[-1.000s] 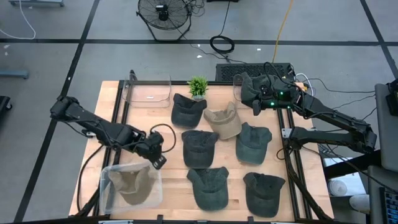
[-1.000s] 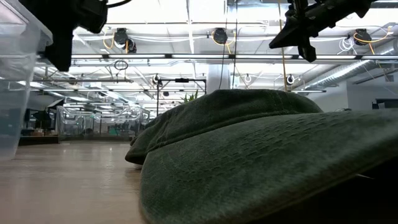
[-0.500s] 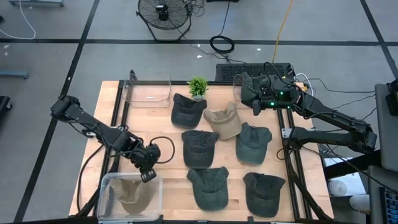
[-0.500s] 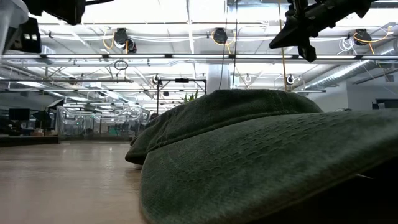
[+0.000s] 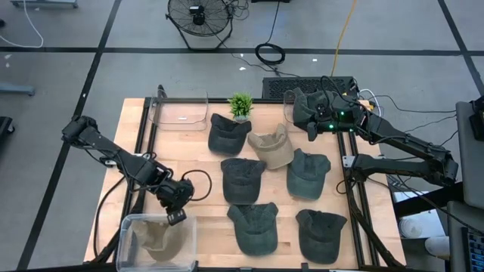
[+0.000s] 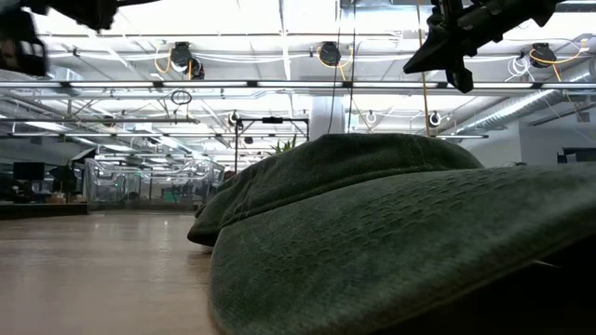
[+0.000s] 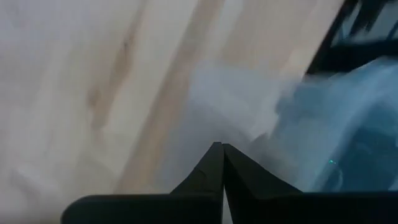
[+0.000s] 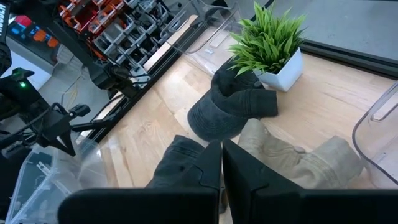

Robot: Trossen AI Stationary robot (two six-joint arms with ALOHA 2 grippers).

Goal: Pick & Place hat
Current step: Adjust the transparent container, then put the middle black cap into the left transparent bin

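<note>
L gripper: fingers pressed tog., nothing between them; sits at far rim of clear bin, pointing down at it. Has come back toward near-left corner vs 1 s ago, when it hung nearer table middle w/ fingers partly apart.
L wrist view: fingertips meet in a point over bare wood, blurry clear plastic beside.
Tan hat: lying inside clear bin, near-left corner of table. Bin has slid slightly toward near-left edge vs 1 s ago; in low view it's gone from the left edge of the picture.
R gripper: shut, empty, raised at far-right corner beside a clear container. No change.
Loose hats: dark hat by plant; tan hat on table just beside it; 4 more dark/green ones in mid + near rows, e.g.. None moved.
Far-left clear bin: same spot.
Low view: green hat fills foregrnd; unchanged.
</note>
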